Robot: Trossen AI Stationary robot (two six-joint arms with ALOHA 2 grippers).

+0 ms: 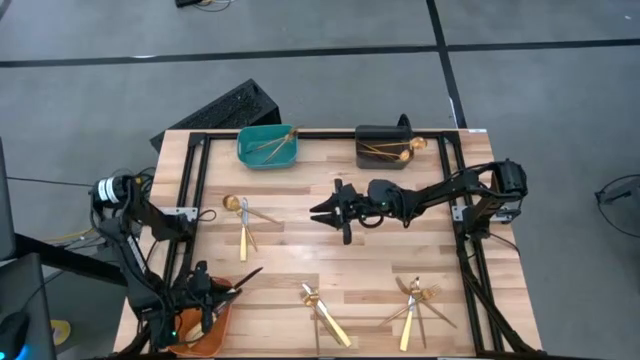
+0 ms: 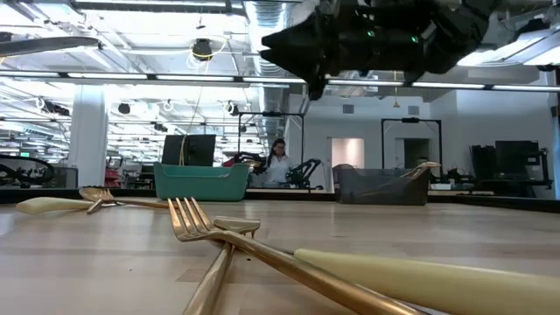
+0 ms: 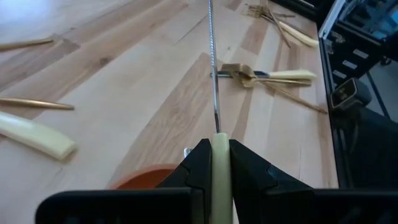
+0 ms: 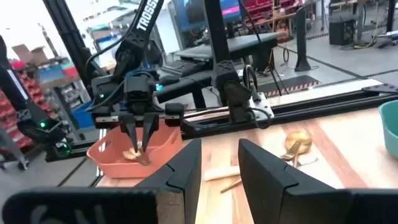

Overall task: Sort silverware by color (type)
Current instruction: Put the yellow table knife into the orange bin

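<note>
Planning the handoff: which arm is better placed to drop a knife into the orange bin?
Left. Its hand grips a knife right above the orange bin; the right hand hangs empty mid-table.

Left arm: at the near-left table corner, gripper clamped on a knife handle.
Right arm: stretched over table centre, gripper parted, empty.
</note>
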